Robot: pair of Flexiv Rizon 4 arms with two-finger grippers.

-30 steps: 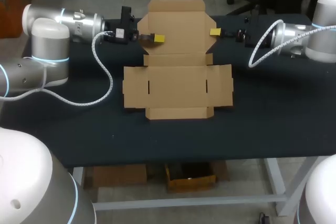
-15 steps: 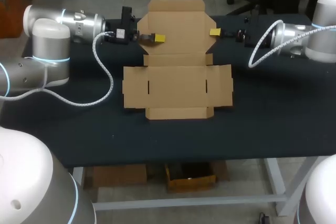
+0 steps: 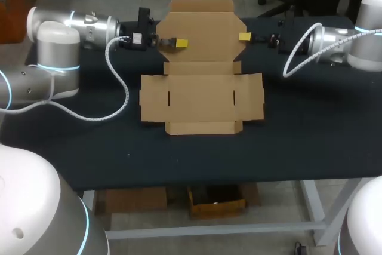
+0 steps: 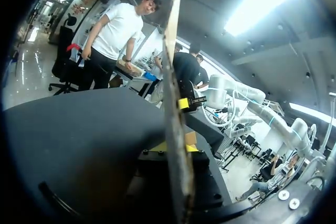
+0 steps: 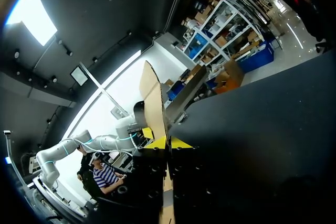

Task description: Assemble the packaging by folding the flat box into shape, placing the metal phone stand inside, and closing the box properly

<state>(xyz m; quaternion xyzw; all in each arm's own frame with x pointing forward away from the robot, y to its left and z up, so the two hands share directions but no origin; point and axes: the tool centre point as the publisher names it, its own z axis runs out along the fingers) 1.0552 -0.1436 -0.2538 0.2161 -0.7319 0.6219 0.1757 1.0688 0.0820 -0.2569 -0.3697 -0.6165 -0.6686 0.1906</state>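
- The box (image 3: 202, 97) is cut cardboard, still unfolded, in the middle of the dark tabletop (image 3: 310, 123). Its wide middle section, side flaps and narrow front strip lie flat.
- The rear panel (image 3: 201, 28) is at the far side of the box, held between the two arms. It seems tilted up off the tabletop, though from above I cannot tell how steeply.
- The left hand (image 3: 177, 43) comes in from the left and grips the rear panel's left edge. In the left wrist view the cardboard (image 4: 172, 66) runs edge-on between the fingers, with a yellow fingertip (image 4: 160, 147) pressed against each face — closed on the panel.
- The right hand (image 3: 245, 37) comes in from the right and grips the opposite edge at about the same height. In the right wrist view the panel (image 5: 152, 98) again stands edge-on between the yellow fingertips (image 5: 180, 142), one on either side — clamped on it too.
- The two hands face each other across the panel. Each shows in the other's wrist view beyond the cardboard: the right hand (image 4: 185, 103) from the left wrist, the left arm (image 5: 137, 121) from the right.
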